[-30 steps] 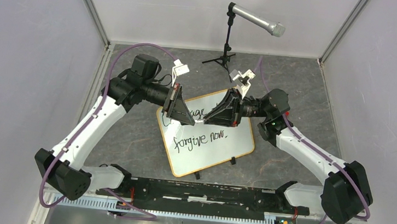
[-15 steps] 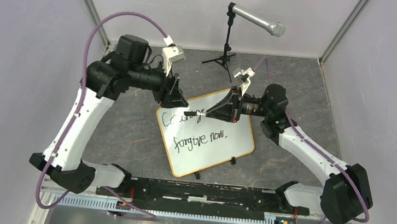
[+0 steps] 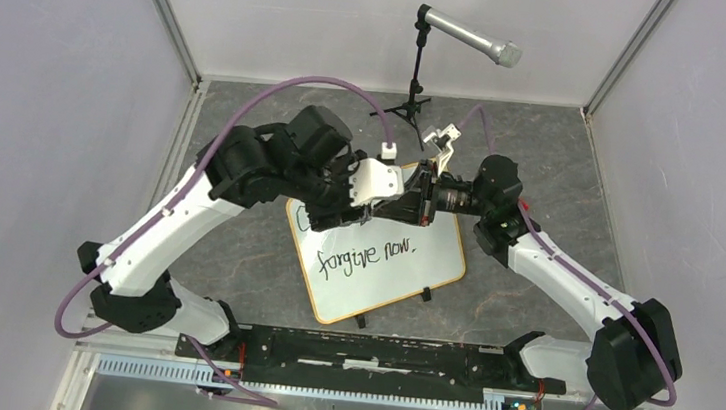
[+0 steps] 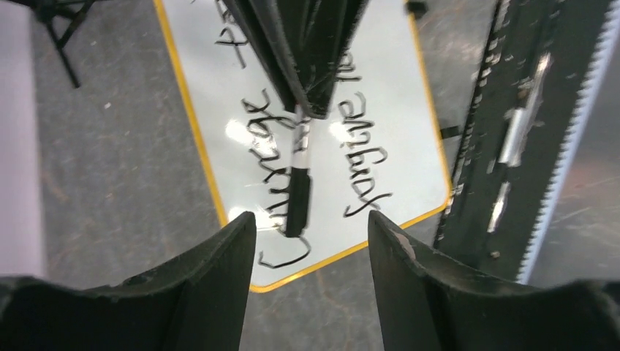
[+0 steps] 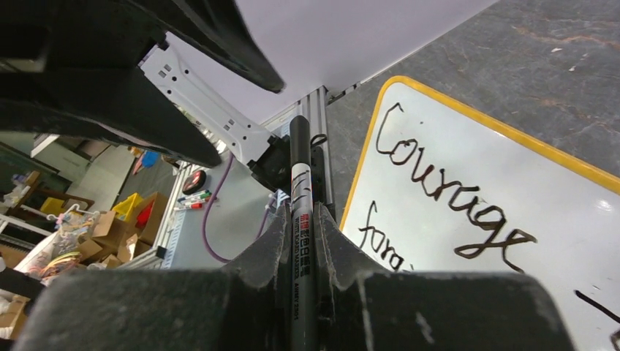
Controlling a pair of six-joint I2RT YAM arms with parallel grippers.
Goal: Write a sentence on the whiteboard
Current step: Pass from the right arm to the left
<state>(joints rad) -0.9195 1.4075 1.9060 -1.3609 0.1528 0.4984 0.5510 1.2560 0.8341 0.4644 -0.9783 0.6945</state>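
Note:
The whiteboard (image 3: 403, 269) lies tilted on the grey floor, with an orange rim and two black clip feet. The sentence (image 3: 366, 256) shows "forgive now" in the top view; its upper line is hidden under the arms there. "Courage" (image 5: 446, 183) shows in the right wrist view. My right gripper (image 5: 300, 212) is shut on a whiteboard marker (image 5: 300, 183) and holds it level above the board's upper part (image 3: 394, 203). My left gripper (image 4: 311, 223) is open and empty, above the board's top-left corner (image 3: 338, 211), facing the marker's black end (image 4: 296, 205).
A microphone (image 3: 471, 37) on a small black tripod stand (image 3: 412, 89) is behind the board. A black rail (image 3: 365, 351) with the arm bases runs along the near edge. Enclosure walls close in the left, right and back.
My left arm pulled back from the marker, then swung right and turned over the board's top-left corner, now covering "Courage" in the top view. My right gripper has barely moved.

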